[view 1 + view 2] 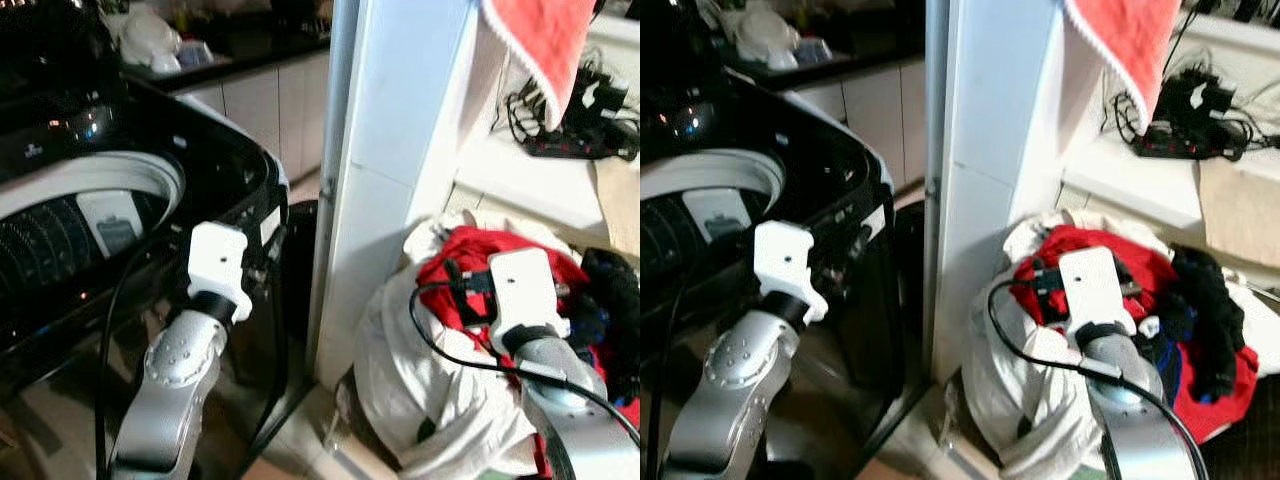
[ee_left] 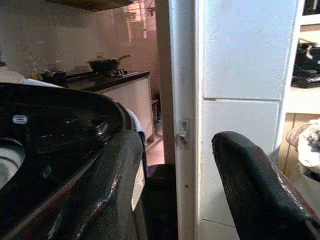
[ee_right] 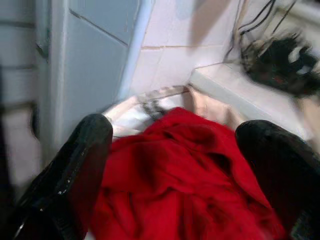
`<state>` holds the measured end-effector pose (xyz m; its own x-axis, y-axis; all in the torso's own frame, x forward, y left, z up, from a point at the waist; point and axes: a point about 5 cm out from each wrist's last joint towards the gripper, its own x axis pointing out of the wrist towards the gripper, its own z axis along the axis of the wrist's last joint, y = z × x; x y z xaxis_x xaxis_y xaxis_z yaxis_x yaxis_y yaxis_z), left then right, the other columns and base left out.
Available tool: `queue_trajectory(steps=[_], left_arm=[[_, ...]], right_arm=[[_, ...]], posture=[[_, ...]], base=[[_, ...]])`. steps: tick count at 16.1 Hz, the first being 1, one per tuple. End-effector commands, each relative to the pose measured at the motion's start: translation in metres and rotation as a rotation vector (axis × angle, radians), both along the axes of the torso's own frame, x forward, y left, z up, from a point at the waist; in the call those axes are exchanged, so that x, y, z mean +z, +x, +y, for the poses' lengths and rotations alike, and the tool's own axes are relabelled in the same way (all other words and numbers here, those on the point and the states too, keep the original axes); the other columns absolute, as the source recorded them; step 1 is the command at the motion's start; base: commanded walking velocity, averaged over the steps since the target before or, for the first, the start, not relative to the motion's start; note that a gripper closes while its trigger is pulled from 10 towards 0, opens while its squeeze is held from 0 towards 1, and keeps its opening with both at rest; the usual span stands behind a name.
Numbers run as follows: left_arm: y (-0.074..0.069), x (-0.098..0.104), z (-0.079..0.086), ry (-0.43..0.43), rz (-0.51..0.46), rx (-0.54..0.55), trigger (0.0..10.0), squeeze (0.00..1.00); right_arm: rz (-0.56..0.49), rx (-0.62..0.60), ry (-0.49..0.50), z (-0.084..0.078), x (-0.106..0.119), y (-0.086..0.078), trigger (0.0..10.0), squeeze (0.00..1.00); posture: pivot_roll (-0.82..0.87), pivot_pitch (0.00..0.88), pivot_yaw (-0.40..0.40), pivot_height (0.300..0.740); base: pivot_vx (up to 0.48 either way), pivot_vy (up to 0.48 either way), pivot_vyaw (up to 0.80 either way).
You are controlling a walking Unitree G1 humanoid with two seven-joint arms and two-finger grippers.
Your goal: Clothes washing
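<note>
Red garment lies crumpled on top of the laundry heap, right of the white pillar, over a white sheet. My right gripper is spread wide just above it, grasping nothing. I judge the pick is next: descend straight, pinch a thick fold, avoid the sheet. Fabric looks soft, matte. Left gripper also released, beside the glossy black washer, drum open.

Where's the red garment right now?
The red garment lies atop the laundry pile on the robot's right, under the open right gripper, beside the white pillar.
</note>
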<state>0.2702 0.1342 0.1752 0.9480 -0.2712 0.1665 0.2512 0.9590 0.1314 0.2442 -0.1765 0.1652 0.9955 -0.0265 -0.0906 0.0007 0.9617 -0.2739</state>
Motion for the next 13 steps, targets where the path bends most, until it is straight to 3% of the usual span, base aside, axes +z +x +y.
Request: queue_trajectory(steps=[1, 3, 4, 5, 7, 8, 9, 10, 13], left_arm=[[0.002, 0.000, 0.003, 0.027, 0.008, 0.020, 10.0, 0.00], [0.001, -0.002, 0.000, 0.063, 0.015, -0.039, 10.0, 0.00], [-0.002, -0.004, -0.004, 0.054, 0.035, -0.114, 10.0, 0.00], [-0.003, -0.006, -0.006, 0.043, 0.054, -0.158, 10.0, 0.00], [0.000, -0.003, 0.000, 0.061, 0.020, -0.135, 10.0, 0.00], [0.000, -0.003, 0.001, 0.058, 0.017, -0.135, 10.0, 0.00], [0.002, -0.002, 0.004, 0.071, 0.009, -0.123, 10.0, 0.00], [0.003, -0.003, 0.009, 0.086, 0.016, -0.121, 10.0, 0.00], [0.002, 0.000, 0.008, 0.088, 0.012, -0.181, 10.0, 0.00]], right_arm=[[0.015, -0.053, 0.103, -0.009, -0.002, -0.001, 10.0, 0.00], [-0.058, -0.230, 0.106, -0.030, 0.004, -0.001, 10.0, 0.00], [-0.135, -0.349, 0.084, -0.051, 0.014, -0.002, 10.0, 1.00], [-0.156, -0.412, 0.062, -0.066, 0.018, -0.003, 10.0, 1.00], [-0.070, -0.433, 0.024, -0.088, 0.009, -0.007, 10.0, 1.00], [-0.061, -0.439, 0.018, -0.091, 0.008, -0.007, 10.0, 1.00], [-0.040, -0.449, -0.062, -0.103, 0.006, -0.011, 10.0, 1.00], [-0.023, -0.465, -0.078, -0.118, 0.006, -0.014, 10.0, 1.00], [0.036, -0.400, -0.039, -0.131, 0.000, -0.014, 10.0, 1.00]], posture=[[-0.08, 0.000, -0.062, 0.740], [-0.07, 0.000, -0.060, 0.740], [-0.08, 0.000, -0.048, 0.740], [-0.08, 0.000, -0.042, 0.740], [-0.09, 0.000, -0.035, 0.740], [-0.09, 0.000, -0.035, 0.740], [-0.09, 0.000, -0.031, 0.740], [-0.09, 0.000, -0.027, 0.740], [-0.09, 0.000, -0.021, 0.740]], base=[[0.000, 0.000, 0.00], [0.000, 0.000, 0.00], [0.000, 0.000, 0.00], [0.000, 0.000, 0.00], [0.000, 0.000, 0.00], [0.000, 0.000, 0.00], [0.000, 0.000, 0.00], [0.000, 0.000, 0.00], [0.000, 0.000, 0.00]])
